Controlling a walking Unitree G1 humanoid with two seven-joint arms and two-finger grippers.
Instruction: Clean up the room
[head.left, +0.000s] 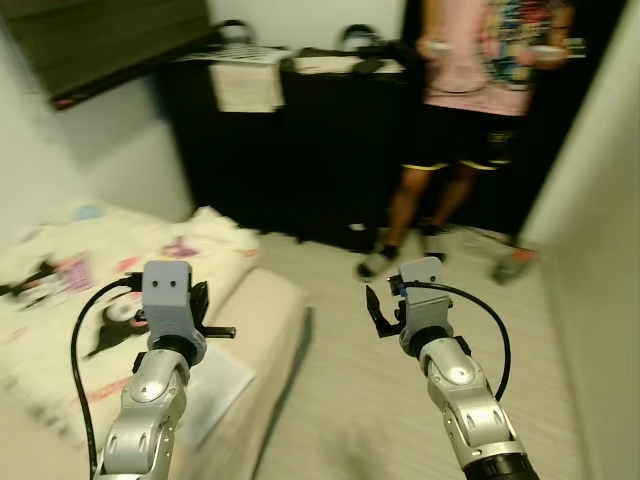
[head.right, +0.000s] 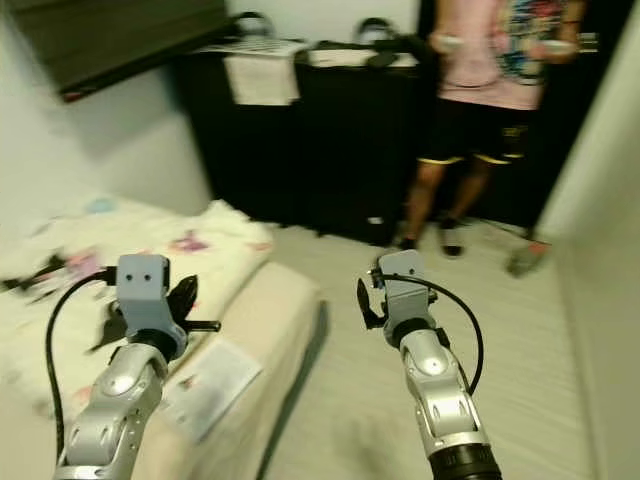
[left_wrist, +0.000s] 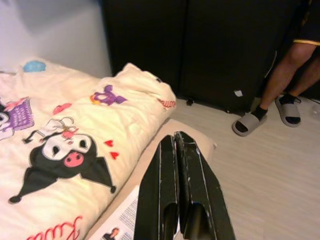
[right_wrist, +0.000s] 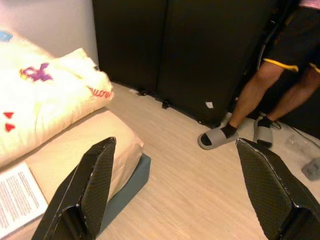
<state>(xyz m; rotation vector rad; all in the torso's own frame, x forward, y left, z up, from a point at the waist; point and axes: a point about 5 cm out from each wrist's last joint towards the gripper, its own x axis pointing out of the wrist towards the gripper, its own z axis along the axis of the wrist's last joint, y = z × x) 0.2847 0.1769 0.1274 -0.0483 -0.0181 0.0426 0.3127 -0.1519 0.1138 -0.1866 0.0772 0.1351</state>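
Cream blanket (left_wrist: 75, 130) under closed left claw (left_wrist: 176, 145); right claw (right_wrist: 175, 190) spread.

Both silver arms reach forward: the left pincer (head.right: 190, 300) over the bed (head.right: 270, 300) beside a printed sheet (head.right: 210, 385), the right pincer (head.right: 366, 303) above the floor (head.right: 520, 340). A person (head.right: 480, 110) stands by a black cabinet (head.right: 320, 140).

One bed (head.left: 265, 310); one blanket (left_wrist: 75, 130); one paper sheet (head.right: 212, 385); two slippers (right_wrist: 217, 136); one person (head.left: 470, 100); two end effectors (left_wrist: 175, 165).
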